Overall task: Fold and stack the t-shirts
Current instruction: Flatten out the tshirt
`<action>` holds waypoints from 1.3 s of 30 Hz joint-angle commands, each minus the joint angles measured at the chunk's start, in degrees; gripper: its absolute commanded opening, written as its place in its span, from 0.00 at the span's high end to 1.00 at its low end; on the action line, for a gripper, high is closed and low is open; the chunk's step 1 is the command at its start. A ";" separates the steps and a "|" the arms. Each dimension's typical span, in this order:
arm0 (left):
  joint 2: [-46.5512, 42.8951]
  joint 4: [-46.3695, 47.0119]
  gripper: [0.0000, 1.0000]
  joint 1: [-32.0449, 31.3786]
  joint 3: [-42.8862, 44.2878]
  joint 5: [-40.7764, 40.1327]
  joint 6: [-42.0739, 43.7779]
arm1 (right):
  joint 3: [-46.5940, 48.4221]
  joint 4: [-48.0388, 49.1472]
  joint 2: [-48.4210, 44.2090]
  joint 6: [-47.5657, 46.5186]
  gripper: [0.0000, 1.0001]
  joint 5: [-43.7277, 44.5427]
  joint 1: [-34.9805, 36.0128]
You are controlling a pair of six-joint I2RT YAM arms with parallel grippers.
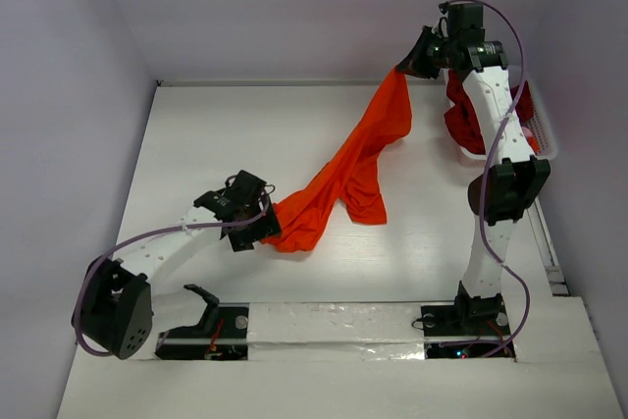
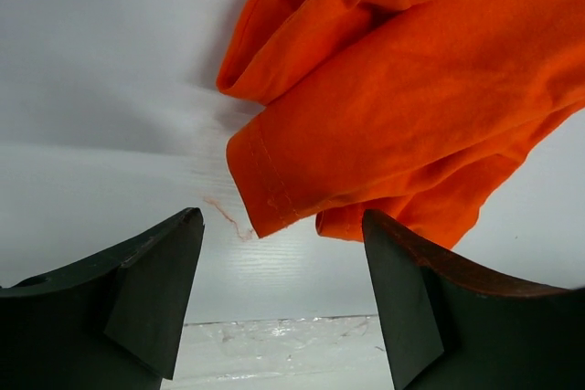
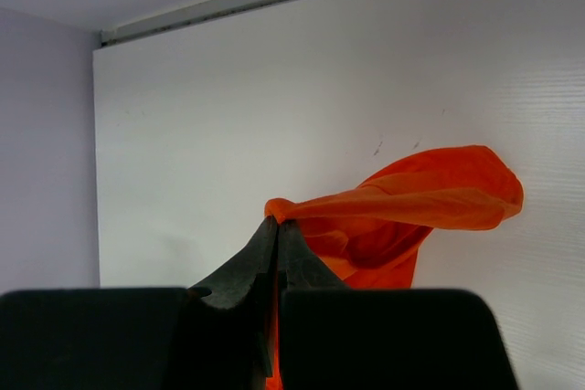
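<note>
The orange t-shirt (image 1: 348, 169) is sagging in a long drape between our two tools. Our left gripper (image 2: 281, 226) is hovering with jaws spread and empty, the stitched hem (image 2: 265, 189) lying on the table (image 1: 196, 144) just ahead of its fingertips. Our right gripper (image 3: 277, 226) is pinching a bunched edge aloft. We are judging the cloth light, limp and stretchy; that hem is offering the firmest hold.
</note>
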 commanded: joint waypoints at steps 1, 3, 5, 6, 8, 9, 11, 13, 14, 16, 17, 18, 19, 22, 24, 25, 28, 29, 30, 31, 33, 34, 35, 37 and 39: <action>0.50 1.66 0.33 -0.19 -0.92 -0.84 -0.21 | 2.17 1.77 -1.38 -0.10 1.00 -1.26 -0.88; 0.94 1.48 0.34 -0.19 -0.92 -2.67 -0.56 | 2.17 1.68 -1.29 -0.01 1.00 -1.35 -0.88; 0.94 1.48 0.37 -0.19 -0.66 -2.86 -0.73 | 2.08 1.77 -1.21 -0.01 1.00 -1.43 -0.88; 1.20 1.48 0.38 -0.19 -0.57 -2.95 -0.91 | 2.17 1.77 -1.21 -0.01 1.00 -1.52 -0.88; 1.29 1.31 0.39 -0.19 0.04 -2.60 -0.91 | 2.17 1.77 -1.12 -0.10 1.00 -1.61 -0.88; 1.29 1.13 0.40 -0.19 0.22 -2.68 -1.00 | 2.17 1.77 -1.12 -0.02 1.00 -1.61 -0.88; 1.03 0.87 0.44 -0.19 0.75 -3.04 -1.09 | 2.17 1.77 -1.03 0.07 1.00 -1.70 -0.88; 0.94 0.60 0.49 -0.19 1.01 -3.04 -1.09 | 2.17 1.77 -0.94 0.07 1.00 -1.78 -0.88; 1.03 0.43 0.49 -0.19 1.10 -3.04 -1.09 | 2.17 1.86 -0.86 0.07 1.00 -1.70 -0.88; 1.03 0.16 0.51 -0.19 1.02 -3.04 -1.09 | 2.26 1.86 -0.77 0.07 1.00 -1.78 -0.88; 1.03 0.16 0.55 -0.19 1.01 -2.95 -1.17 | 2.35 1.86 -0.68 0.16 1.00 -1.78 -0.88; 1.11 0.07 0.57 -0.19 0.93 -2.86 -1.26 | 2.35 1.86 -0.59 0.07 1.00 -1.78 -0.88; 0.85 -0.10 0.57 -0.19 0.75 -2.60 -1.35 | 2.43 1.77 -0.50 0.16 1.00 -1.78 -0.88; -0.02 -0.63 0.58 -0.19 0.66 -2.51 -1.70 | 2.52 1.86 -0.15 0.25 1.00 -2.05 -0.88; -0.64 -1.33 0.59 -0.19 0.84 -2.51 -1.88 | 2.79 1.86 0.02 0.34 1.00 -2.31 -0.88; -0.82 -1.59 0.59 -0.19 0.67 -2.42 -1.96 | 2.79 1.94 0.11 0.34 1.00 -2.31 -0.88; -1.00 -1.60 0.66 -0.19 0.23 -2.16 -1.96 | 3.05 1.95 0.37 0.42 1.00 -2.40 -0.88; -0.99 -1.60 0.66 -0.19 0.05 -2.16 -1.96 | 3.14 1.95 0.46 0.42 1.00 -2.49 -0.88; -0.73 -1.60 0.69 -0.19 0.05 -2.16 -2.05 | 3.14 1.86 0.55 0.42 1.00 -2.49 -0.88; -0.64 -1.51 0.71 -0.19 0.05 -2.07 -1.97 | 3.23 1.94 0.64 0.51 1.00 -2.58 -0.88; -0.38 -1.51 0.77 -0.19 0.31 -2.07 -2.05 | 3.23 1.86 0.73 0.42 1.00 -2.49 -0.88; -0.29 -1.51 0.78 -0.19 0.49 -2.07 -2.05 | 3.23 1.86 0.73 0.51 1.00 -2.58 -0.88; -0.29 -1.60 0.79 -0.19 0.66 -2.07 -2.05 | 3.14 1.86 0.73 0.51 1.00 -2.66 -0.88; -0.20 -1.77 0.79 -0.19 1.01 -2.07 -2.05 | 3.14 1.86 0.73 0.51 1.00 -2.58 -0.88; -0.12 -1.95 0.79 -0.19 1.02 -2.24 -1.96 | 3.23 1.86 0.82 0.51 1.00 -2.58 -0.88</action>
